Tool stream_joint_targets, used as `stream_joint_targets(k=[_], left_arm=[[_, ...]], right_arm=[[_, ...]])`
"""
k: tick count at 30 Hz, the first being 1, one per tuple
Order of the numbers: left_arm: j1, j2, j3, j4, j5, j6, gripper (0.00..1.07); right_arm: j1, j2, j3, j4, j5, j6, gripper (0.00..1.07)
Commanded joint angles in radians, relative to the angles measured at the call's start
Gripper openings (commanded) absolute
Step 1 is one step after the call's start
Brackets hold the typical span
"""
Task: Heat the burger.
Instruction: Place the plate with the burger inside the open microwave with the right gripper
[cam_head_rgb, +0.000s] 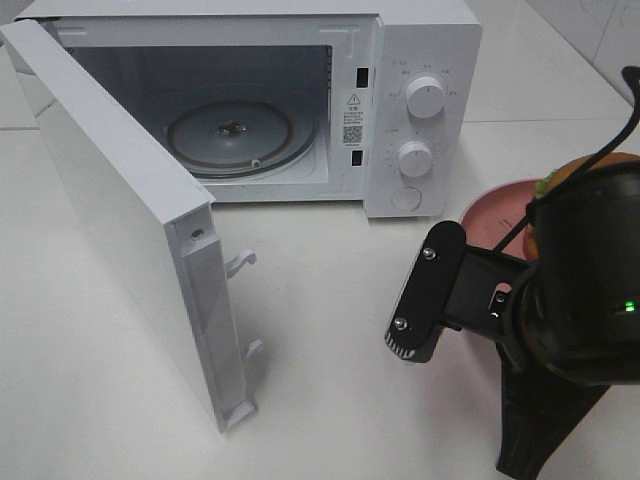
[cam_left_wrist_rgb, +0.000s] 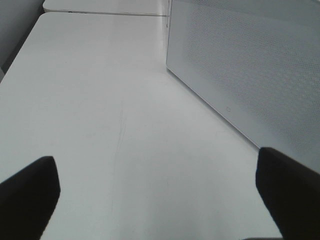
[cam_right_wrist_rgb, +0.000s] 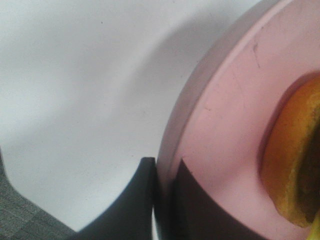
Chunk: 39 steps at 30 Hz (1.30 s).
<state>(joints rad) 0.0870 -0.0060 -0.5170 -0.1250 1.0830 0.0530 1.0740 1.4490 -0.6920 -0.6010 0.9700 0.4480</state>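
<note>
In the exterior high view the right arm (cam_head_rgb: 585, 300) covers most of the burger (cam_head_rgb: 588, 163), leaving only a sliver of bun and a bit of green. It also hides the near side of the pink plate (cam_head_rgb: 490, 208), and the arm itself runs off the right and bottom edges. The top of the microwave (cam_head_rgb: 425, 55) is cropped, and its dial markings and the sticker (cam_head_rgb: 352, 115) are too small to read. The left wrist view cuts the left end effector (cam_left_wrist_rgb: 156, 162) down to two dark fingertips. In the right wrist view the right end effector (cam_right_wrist_rgb: 165, 167) is blurred, and the burger is cropped at the edge.
</note>
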Motion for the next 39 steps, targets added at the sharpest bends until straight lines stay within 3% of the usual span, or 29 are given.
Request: stream_joint_targets(k=[1,19,39], left_arm=[[-0.006,-0.024,0.002,-0.01,-0.016,-0.004,1.0],[-0.006,-0.024,0.002,-0.01,-0.016,-0.004,1.0],[-0.006,-0.024,0.002,-0.01,-0.016,-0.004,1.0]], right_arm=[[0.004,-0.036,0.002,-0.075,0.045,-0.054,0.0],[0.004,-0.186,0.002,-0.095,0.038,-0.393,0.0],[0.004,-0.216,0.001,-0.09,-0.102,-0.701,0.02]])
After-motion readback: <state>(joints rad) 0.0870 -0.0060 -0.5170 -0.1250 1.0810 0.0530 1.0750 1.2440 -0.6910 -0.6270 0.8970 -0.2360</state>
